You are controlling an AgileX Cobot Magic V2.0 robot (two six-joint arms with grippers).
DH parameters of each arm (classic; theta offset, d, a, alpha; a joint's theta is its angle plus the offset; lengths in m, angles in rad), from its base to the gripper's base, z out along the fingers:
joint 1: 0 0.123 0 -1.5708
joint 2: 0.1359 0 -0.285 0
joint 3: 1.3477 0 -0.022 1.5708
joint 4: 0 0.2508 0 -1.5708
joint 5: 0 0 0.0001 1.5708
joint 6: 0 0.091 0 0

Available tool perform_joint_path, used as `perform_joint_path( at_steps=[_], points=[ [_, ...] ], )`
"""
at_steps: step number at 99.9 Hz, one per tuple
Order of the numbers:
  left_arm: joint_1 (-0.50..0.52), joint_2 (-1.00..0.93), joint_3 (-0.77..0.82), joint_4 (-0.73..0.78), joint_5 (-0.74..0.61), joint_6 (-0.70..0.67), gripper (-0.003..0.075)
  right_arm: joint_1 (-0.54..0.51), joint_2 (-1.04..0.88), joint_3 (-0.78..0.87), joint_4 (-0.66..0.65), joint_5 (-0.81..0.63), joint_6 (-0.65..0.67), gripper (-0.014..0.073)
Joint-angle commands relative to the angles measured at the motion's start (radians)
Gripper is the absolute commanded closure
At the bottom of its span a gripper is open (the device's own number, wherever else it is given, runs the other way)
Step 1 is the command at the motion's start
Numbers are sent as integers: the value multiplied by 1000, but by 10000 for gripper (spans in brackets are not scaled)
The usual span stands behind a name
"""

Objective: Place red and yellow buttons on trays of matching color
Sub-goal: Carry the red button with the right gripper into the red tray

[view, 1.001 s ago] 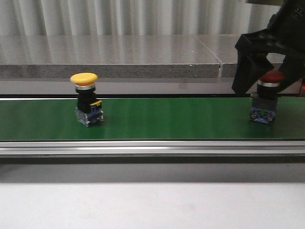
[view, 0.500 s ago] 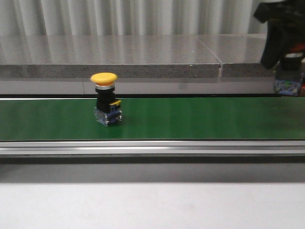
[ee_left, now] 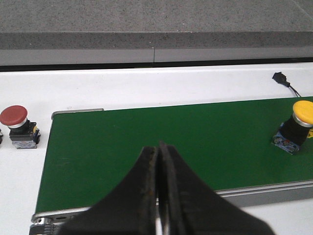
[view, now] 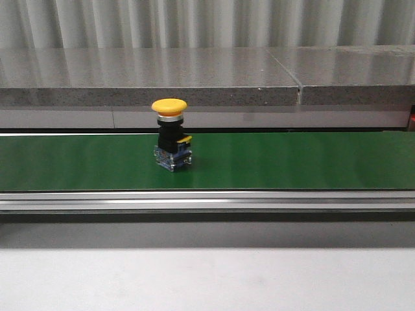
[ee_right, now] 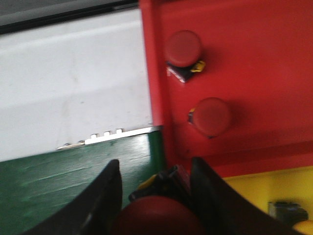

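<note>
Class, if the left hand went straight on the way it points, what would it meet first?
Probably the green conveyor belt ahead of the shut left hand; the yellow mushroom-head push button sits well aside.

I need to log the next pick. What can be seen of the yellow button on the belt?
The yellow button has a glossy yellow mushroom cap, a silver collar, a black body and a blue-and-clear base with a yellow tab. It stands upright on the green belt, left of centre in the front view. Nothing else touches it; no hand is near.

left end effector (ee_left: 158, 196): matte black, tapered, scuffed inner edges | right end effector (ee_right: 152, 196): black, curved
</note>
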Motion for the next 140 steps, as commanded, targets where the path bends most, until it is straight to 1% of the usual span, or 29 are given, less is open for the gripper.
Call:
perform_joint_path(
  at_steps=[1,13,27,39,63,83,109,113,118,123,128,133,140],
  points=[
    [-8,1,-27,-19,-74,2,740,-54,-4,-35,11,-86,2,471],
    [-8,1,-27,-19,-74,2,740,-97,53,-35,11,-190,2,471],
    [-8,1,-27,-19,-74,2,740,-112,125,-35,11,-300,2,471],
    [-8,1,-27,-19,-74,2,740,-119,182,-36,11,-364,2,471],
    [-8,1,-27,-19,-74,2,740,-119,278,-36,10,-425,2,471],
    [-8,1,-27,-19,-74,2,740,-119,321,-36,10,-483,2,471],
    [-8,1,-27,-19,-74,2,740,-119,356,-36,10,-485,2,461],
    [-8,1,-27,-19,-74,2,740,-119,356,-36,10,-486,2,440],
    [-8,1,-27,-19,-74,2,740,-119,356,-36,10,-489,2,391],
    [-8,1,-27,-19,-74,2,740,-119,356,-36,10,-492,2,320],
    [-8,1,-27,-19,-74,2,740,-119,356,-36,10,-492,2,223],
    [-8,1,-27,-19,-74,2,740,-119,356,-36,10,-492,2,144],
    [-8,1,-27,-19,-74,2,740,-119,354,-36,10,-492,2,69]
  ],
)
